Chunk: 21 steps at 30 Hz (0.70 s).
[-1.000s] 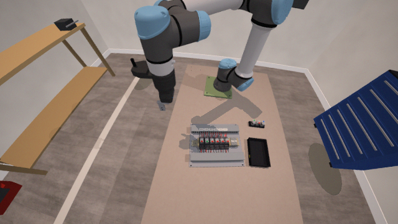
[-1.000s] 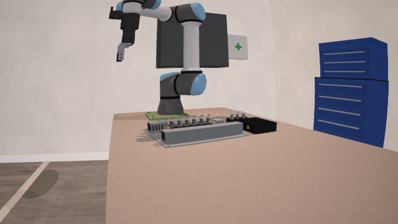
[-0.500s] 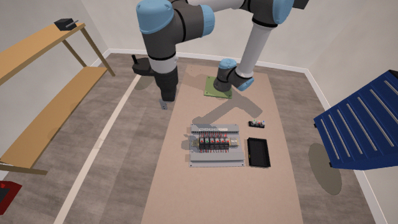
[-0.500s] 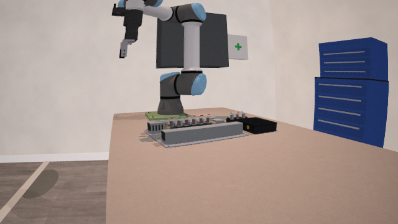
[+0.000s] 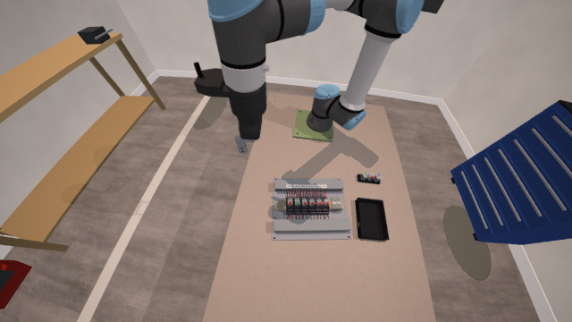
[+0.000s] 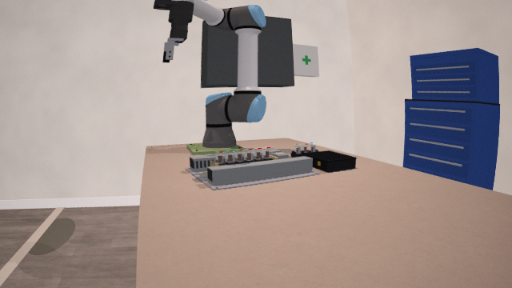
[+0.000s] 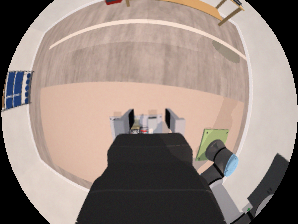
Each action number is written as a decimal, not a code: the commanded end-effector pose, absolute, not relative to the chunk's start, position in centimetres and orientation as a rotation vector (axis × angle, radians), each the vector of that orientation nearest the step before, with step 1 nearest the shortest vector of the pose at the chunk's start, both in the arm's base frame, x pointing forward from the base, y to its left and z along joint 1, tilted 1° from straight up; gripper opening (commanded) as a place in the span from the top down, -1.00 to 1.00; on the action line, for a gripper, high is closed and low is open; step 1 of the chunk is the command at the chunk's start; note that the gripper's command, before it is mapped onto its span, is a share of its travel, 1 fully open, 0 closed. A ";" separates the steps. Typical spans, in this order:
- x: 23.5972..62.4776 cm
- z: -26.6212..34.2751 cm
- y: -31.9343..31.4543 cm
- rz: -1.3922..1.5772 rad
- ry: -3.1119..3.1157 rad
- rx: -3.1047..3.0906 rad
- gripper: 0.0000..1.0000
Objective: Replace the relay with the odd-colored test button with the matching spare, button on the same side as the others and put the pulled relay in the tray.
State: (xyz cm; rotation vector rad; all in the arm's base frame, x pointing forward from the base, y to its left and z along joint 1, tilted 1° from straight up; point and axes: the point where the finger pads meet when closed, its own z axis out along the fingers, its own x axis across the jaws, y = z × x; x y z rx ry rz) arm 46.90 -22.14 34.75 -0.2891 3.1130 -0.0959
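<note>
A grey panel [image 5: 311, 209] lies on the table and carries a row of several black relays [image 5: 308, 205]. The second relay [image 5: 290, 203] from the left seems to have a green button; the others look red. A small black holder with three spares [image 5: 368, 179] with green, red and blue buttons stands to the panel's right rear. The empty black tray [image 5: 371, 219] lies right of the panel. My gripper [image 5: 241, 147] is open and empty, high above the table's far left edge, far from the panel. It also shows in the side view [image 6: 168, 52] and in the wrist view [image 7: 147, 123].
The arm's base stands on a green plate [image 5: 314, 126] behind the panel. A blue drawer cabinet [image 5: 518, 183] stands to the right. A wooden shelf [image 5: 67, 134] stands to the left, beyond a pale floor line.
</note>
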 end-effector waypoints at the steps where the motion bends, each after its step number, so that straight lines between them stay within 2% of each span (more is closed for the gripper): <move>1: 47.2 38.2 -19.5 -0.099 3.110 -0.289 -1.00; 14: 47.3 39.1 -18.8 -0.099 3.110 -0.289 -1.00; 19: 47.6 43.7 -15.1 -0.099 3.110 -0.289 -1.00; 21: 47.6 43.7 -15.1 -0.099 3.110 -0.289 -1.00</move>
